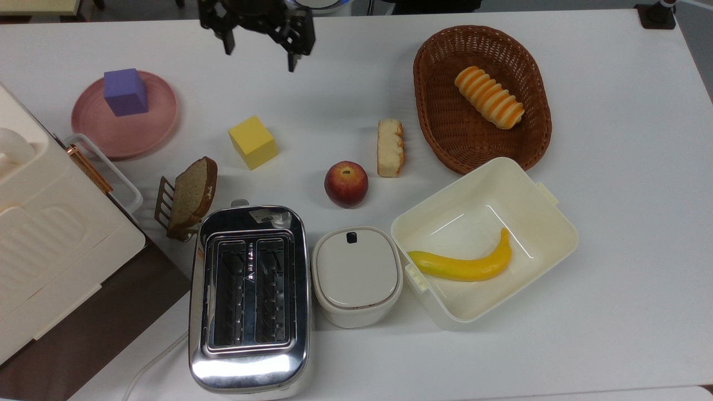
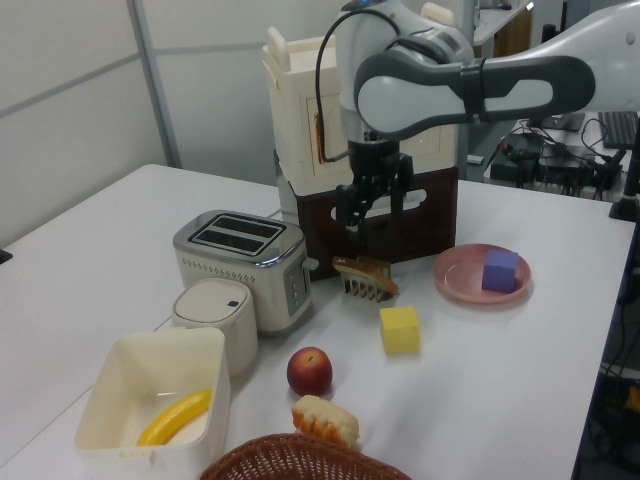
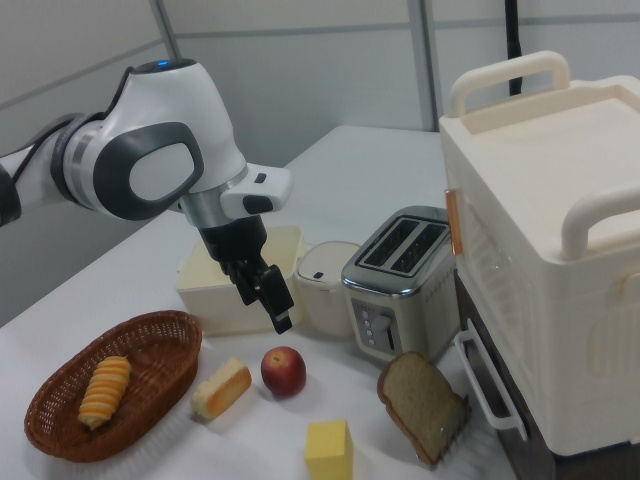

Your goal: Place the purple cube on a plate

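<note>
Sitting on the plate [image 1: 123,117] toward its far rim, the purple cube [image 1: 126,92] occupied the top view's upper left corner of the white table [image 1: 613,223], while the tool [image 1: 259,49] hung above the table's far edge well to the top view's right of the plate, its two fingers spread wide and holding nothing. The top view counted one yellow cube [image 1: 252,141], one apple [image 1: 346,184], one slice of bread [image 1: 191,194] on a small rack, one piece of cake [image 1: 390,147], one wicker basket [image 1: 440,128] with one striped roll [image 1: 489,97] inside, one cream tub [image 1: 546,234] holding one banana [image 1: 463,263], one lidded container [image 1: 356,275], one toaster [image 1: 250,298] and one large cream case [image 1: 44,234]. In the left view the tool [image 2: 374,203] hovered in front of the case [image 2: 310,110], fingers apart and empty, and the purple cube [image 2: 500,270] rested on the plate [image 2: 456,277] at the left view's right, with the yellow cube [image 2: 399,329] nearer the camera and apart from the plate. In the right view the tool [image 3: 266,290] hung above the table near the tub [image 3: 200,285], with the apple [image 3: 283,370], the cake piece [image 3: 222,387] and the yellow cube [image 3: 329,450] below it.
</note>
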`<action>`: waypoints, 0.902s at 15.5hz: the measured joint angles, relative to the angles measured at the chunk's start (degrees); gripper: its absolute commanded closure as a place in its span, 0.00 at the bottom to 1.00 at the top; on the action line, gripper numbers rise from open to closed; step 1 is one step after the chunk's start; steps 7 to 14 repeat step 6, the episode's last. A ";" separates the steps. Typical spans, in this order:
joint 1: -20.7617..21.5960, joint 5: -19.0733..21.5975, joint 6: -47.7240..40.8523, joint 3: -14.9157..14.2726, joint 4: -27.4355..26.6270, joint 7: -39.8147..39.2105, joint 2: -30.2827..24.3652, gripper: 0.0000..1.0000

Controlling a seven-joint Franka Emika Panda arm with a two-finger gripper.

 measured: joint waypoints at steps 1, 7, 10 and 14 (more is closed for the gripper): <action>0.02 0.00 -0.45 -0.59 0.17 -0.15 -0.34 0.00; 0.09 0.00 -0.79 -1.77 0.31 -0.30 -1.54 0.00; 0.09 0.00 -0.79 -1.77 0.31 -0.30 -1.54 0.00; 0.09 0.00 -0.79 -1.77 0.31 -0.30 -1.54 0.00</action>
